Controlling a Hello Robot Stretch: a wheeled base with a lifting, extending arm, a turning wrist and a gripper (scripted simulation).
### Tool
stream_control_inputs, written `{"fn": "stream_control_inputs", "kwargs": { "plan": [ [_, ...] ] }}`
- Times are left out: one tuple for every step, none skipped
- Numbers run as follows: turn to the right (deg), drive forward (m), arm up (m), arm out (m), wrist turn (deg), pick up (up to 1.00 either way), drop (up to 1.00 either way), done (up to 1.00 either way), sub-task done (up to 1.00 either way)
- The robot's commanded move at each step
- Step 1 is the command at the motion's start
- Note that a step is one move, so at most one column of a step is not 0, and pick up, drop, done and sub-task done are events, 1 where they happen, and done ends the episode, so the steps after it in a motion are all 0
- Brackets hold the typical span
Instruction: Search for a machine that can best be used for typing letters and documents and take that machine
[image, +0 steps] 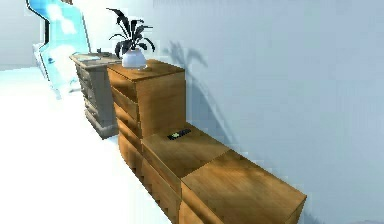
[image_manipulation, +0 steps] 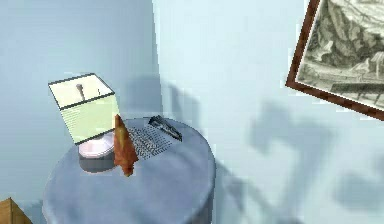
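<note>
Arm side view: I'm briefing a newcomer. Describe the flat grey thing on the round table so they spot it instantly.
Find the round grey table by the corner. On it, beside the lamp with the square shade, lies a flat grey slab with a dark piece at its far edge. It lies flat; the lamp and orange-brown figure stand upright.

I see a stepped brown cabinet (image: 195, 155) of grained, satin wood and a round grey table (image_manipulation: 170, 190), matt and smooth.
</note>
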Motion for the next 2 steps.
{"fn": "stream_control_inputs", "kwargs": {
  "plan": [
    [0.0, 0.00, 0.38, 0.00, 0.0, 0.00, 0.00, 0.00, 0.00],
    [0.0, 0.00, 0.00, 0.40, 0.0, 0.00, 0.00, 0.00, 0.00]
  ]
}}
